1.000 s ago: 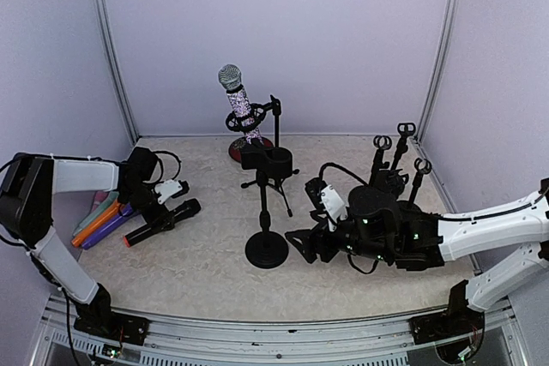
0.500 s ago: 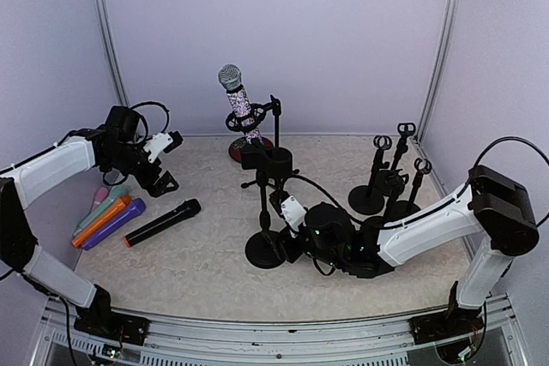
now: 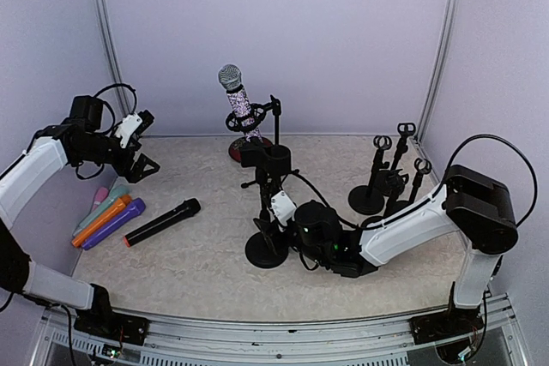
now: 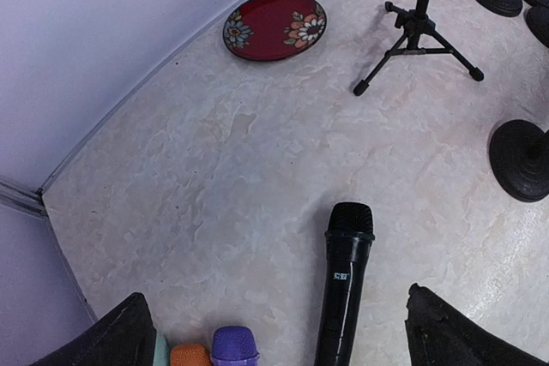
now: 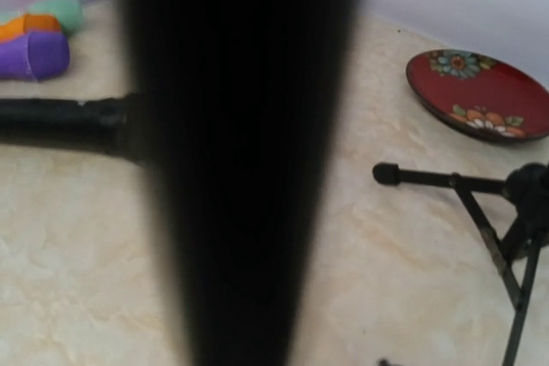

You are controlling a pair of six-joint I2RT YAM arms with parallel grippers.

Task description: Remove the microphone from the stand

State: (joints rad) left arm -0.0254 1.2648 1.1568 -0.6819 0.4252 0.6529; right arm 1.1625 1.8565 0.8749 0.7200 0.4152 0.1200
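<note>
While the sparkly microphone (image 3: 239, 102) sits tilted in its clip at upper centre of the top view, untouched, the right claw (image 3: 266, 231) is low at the pole of the round-base stand (image 3: 267, 250) just in front. A dark blur fills the right wrist view, but the claw is about half open and still closing. Likely risk: a squeeze or pull there tips that stand into the tripod stand (image 3: 273, 179) behind, knocking the microphone onto the counter (image 3: 206, 255), and the left claw (image 3: 146, 141), upper left, wide open and empty, is too far off to steady anything.
</note>
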